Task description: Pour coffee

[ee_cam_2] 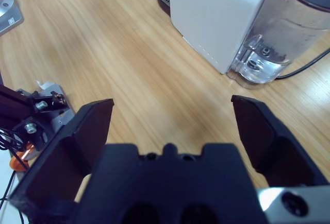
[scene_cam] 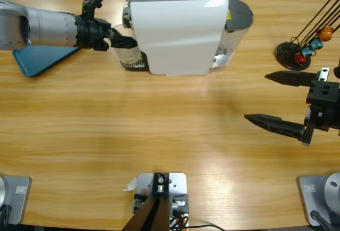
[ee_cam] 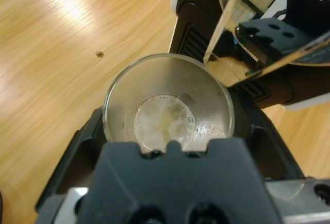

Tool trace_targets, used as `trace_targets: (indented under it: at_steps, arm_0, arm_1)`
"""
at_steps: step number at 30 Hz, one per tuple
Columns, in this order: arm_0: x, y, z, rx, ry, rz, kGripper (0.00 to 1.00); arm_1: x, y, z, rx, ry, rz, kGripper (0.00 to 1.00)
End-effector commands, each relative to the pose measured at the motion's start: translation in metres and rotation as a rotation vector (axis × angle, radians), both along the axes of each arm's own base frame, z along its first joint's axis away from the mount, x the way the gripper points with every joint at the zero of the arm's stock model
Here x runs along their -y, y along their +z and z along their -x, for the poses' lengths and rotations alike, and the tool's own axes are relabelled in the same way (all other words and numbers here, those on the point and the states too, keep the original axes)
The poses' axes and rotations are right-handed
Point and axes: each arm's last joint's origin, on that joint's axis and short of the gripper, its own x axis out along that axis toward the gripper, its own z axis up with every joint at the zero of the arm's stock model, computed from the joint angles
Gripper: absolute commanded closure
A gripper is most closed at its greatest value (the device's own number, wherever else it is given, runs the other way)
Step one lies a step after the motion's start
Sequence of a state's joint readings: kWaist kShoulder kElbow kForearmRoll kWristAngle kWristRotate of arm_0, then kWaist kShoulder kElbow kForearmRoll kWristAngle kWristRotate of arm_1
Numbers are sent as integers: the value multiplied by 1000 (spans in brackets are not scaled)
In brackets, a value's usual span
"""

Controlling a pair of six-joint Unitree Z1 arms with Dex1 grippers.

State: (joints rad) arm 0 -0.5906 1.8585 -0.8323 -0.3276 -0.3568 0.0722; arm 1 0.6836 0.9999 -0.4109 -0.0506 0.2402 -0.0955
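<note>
A white coffee machine [scene_cam: 178, 26] stands at the back middle of the table, with a clear water tank [ee_cam_2: 268, 49] on its right side. A clear glass cup [ee_cam: 167, 108] with a pale film in its bottom sits on the machine's drip tray under the spout. My left gripper [scene_cam: 119, 42] comes in from the left and is shut on that cup [scene_cam: 127, 54]. My right gripper [scene_cam: 276, 98] hovers open over the right side of the table, nothing between its jaws.
A blue tray [scene_cam: 40, 58] lies under the left arm at the back left. A black stand [scene_cam: 295, 53] holding coloured capsules sits at the back right. A black cable [ee_cam_2: 309, 64] runs from the machine's rear.
</note>
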Motion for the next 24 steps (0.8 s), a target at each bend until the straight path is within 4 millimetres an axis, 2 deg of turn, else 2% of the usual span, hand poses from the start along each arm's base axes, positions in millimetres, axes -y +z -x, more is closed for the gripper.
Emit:
trace_targets:
  at_steps: [1,3,5,8,10,15,24]
  arm_0:
    - [-50,25,33,-6,129,-100,612]
    - [-81,44,40,34,234,-93,612]
    - [-108,54,48,68,333,-88,612]
    - [-139,55,55,86,477,-102,612]
    - [-151,48,50,72,554,-140,612]
    - [-160,27,29,20,677,-194,612]
    - [-177,-12,-19,29,796,-154,612]
  arm_1:
    - [2,-9,5,-9,27,13,0]
    - [2,-9,6,-8,28,12,0]
    - [2,-9,6,-7,29,11,0]
    - [3,-9,6,-5,31,9,0]
    - [3,-8,6,-5,31,9,0]
    - [3,-8,7,-2,30,8,0]
    - [3,-8,7,-2,29,8,0]
